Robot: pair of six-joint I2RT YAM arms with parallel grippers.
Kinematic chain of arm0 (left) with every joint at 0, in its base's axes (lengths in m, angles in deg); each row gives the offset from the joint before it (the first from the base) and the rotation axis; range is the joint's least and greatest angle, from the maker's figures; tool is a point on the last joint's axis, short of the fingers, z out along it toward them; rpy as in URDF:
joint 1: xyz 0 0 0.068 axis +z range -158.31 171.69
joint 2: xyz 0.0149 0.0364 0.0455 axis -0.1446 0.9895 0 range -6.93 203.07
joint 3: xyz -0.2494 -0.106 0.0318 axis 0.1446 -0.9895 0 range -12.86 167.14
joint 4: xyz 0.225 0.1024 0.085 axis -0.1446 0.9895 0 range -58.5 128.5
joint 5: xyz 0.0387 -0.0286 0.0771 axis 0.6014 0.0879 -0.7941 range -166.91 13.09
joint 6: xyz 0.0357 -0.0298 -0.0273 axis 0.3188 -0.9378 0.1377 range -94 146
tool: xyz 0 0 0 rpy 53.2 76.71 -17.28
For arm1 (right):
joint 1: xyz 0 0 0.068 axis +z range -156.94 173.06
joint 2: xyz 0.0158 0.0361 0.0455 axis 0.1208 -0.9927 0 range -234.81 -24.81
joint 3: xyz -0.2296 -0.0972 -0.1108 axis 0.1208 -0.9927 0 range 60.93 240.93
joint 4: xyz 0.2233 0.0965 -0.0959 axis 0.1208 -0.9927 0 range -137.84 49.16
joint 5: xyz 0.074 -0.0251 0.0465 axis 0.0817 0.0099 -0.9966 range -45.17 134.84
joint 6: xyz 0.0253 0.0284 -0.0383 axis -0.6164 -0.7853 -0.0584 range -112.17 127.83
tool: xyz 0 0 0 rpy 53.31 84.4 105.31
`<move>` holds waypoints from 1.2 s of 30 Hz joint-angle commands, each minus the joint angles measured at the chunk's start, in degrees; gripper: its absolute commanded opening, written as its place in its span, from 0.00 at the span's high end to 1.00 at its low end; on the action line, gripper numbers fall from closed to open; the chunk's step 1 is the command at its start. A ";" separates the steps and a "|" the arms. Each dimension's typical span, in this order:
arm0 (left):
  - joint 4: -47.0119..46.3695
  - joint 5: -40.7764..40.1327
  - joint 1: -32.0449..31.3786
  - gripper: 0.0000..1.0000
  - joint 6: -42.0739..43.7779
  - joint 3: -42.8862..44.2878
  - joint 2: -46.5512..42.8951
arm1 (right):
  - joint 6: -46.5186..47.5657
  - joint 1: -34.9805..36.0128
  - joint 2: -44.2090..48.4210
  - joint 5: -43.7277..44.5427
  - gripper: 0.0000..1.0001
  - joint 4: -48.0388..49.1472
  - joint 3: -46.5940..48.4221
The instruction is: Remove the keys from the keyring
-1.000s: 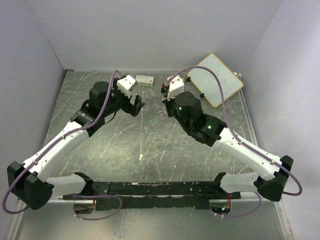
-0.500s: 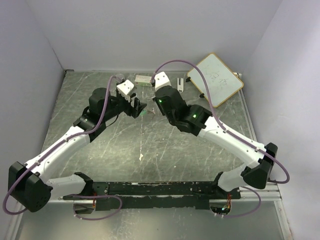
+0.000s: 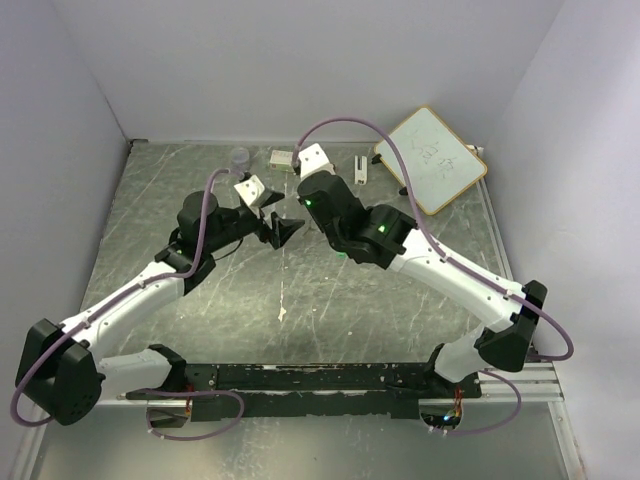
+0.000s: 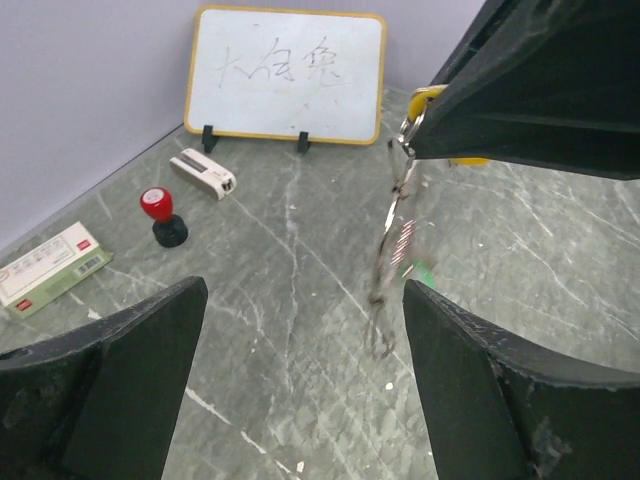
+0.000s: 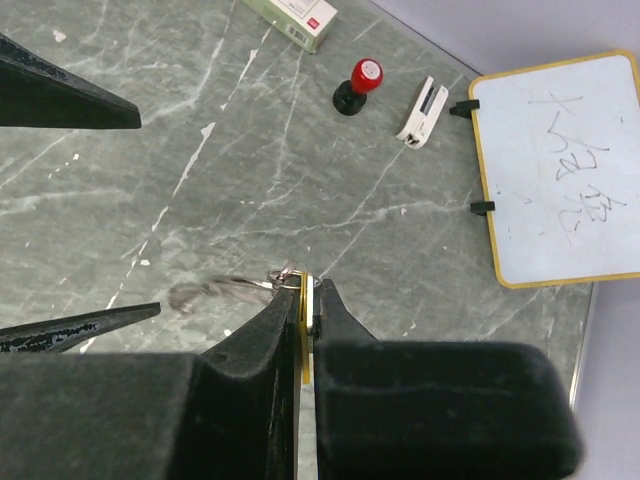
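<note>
One yellow keyring tag sits clamped in right end effector; left end effector gapes wide.

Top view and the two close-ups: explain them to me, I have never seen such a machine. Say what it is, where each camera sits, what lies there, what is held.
Two robot arms are bolted to a table, each ending in a two-finger gripper. One camera looks down from above; the others ride on the wrists. The left gripper is open and empty. The right gripper is shut on the keyring's yellow tag, from which the keys hang, blurred. On the table are a whiteboard, a red-topped stamp, a white device and a box.
</note>
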 commanded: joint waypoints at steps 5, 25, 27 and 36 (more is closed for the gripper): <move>-20.85 6.11 0.20 0.09 -4.61 -5.40 0.45 | 1.43 1.62 -0.13 1.92 1.00 -0.30 1.34; -47.13 14.11 0.22 0.32 -11.66 -11.96 9.17 | 2.63 3.84 -1.45 4.22 1.00 -1.84 2.36; -49.16 13.94 0.27 0.32 -11.76 -12.71 9.61 | 2.63 3.92 -1.44 4.03 1.00 -1.75 2.28; -56.51 12.66 0.28 0.26 -12.23 -14.31 13.17 | 2.59 4.69 -1.70 3.27 1.00 -1.20 1.79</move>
